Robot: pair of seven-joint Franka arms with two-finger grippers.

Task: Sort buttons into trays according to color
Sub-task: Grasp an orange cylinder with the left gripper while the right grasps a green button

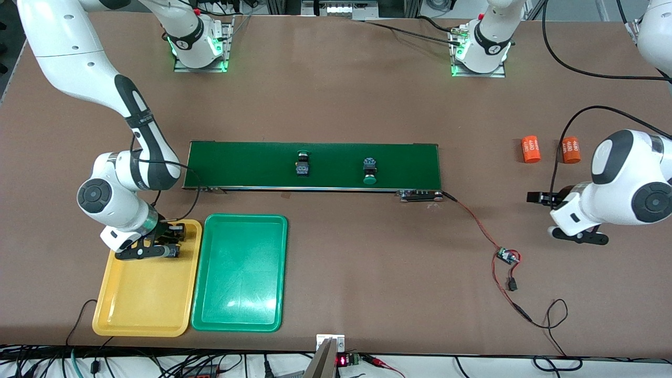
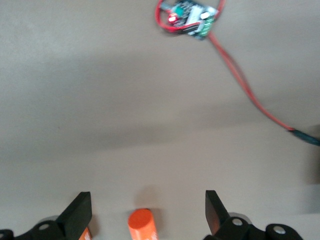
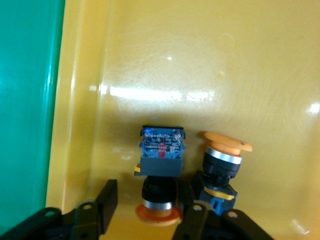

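Hanging low over the yellow tray (image 1: 142,294), the right end effector (image 1: 157,247) is seen at the tray's end nearest the belt. Its fingers (image 3: 107,200) are a little way apart, with one yellow button (image 3: 160,172) lying on its side between them on the tray floor. Whether the fingers touch that button cannot be told. A second yellow button (image 3: 222,167) lies just beside the first one, also in the yellow tray, with its round cap pointing the other way.

The green tray (image 1: 240,273) is set right beside the yellow tray, toward the left arm's end of the table (image 1: 341,105). Nothing is seen in it.

Two green buttons are found on the long dark-green belt (image 1: 315,165), well apart from each other. One green button (image 1: 303,163) lies nearer the right arm's end of the belt. The other green button (image 1: 369,170) lies nearer the left arm's end.

The left end effector (image 2: 148,212) is held wide open with nothing in it, over the bare table near two orange cylinders (image 1: 530,149). That arm is moving.

A small circuit board (image 1: 508,256) on a red wire lies on the table.
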